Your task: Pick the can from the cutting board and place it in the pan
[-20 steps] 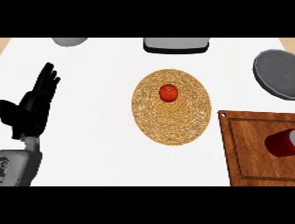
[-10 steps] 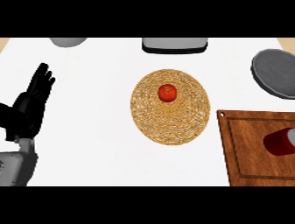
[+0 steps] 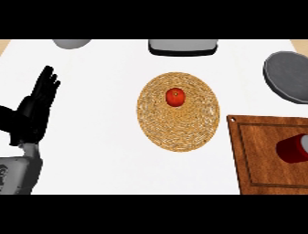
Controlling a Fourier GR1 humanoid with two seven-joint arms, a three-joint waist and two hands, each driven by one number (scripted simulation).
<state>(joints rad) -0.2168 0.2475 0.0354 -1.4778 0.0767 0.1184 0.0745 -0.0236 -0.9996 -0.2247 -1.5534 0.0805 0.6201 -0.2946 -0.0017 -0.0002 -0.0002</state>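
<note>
A red can (image 3: 299, 148) with a silver top stands upright on the wooden cutting board (image 3: 271, 173) at the lower right. The grey pan (image 3: 295, 77) sits at the far right, above the board. My left hand (image 3: 31, 113) rests open at the left, fingers straight and pointing up, far from the can. My right hand shows nowhere in the head view.
A round woven mat (image 3: 178, 112) lies in the middle with a small red tomato (image 3: 175, 96) on it. A dark grey tray-like object (image 3: 183, 46) sits at the far edge, and a grey bowl (image 3: 72, 43) at the upper left.
The view has shifted slightly, so the can, board and pan sit a little further left and up. The left hand has drifted a bit left and stays open.
</note>
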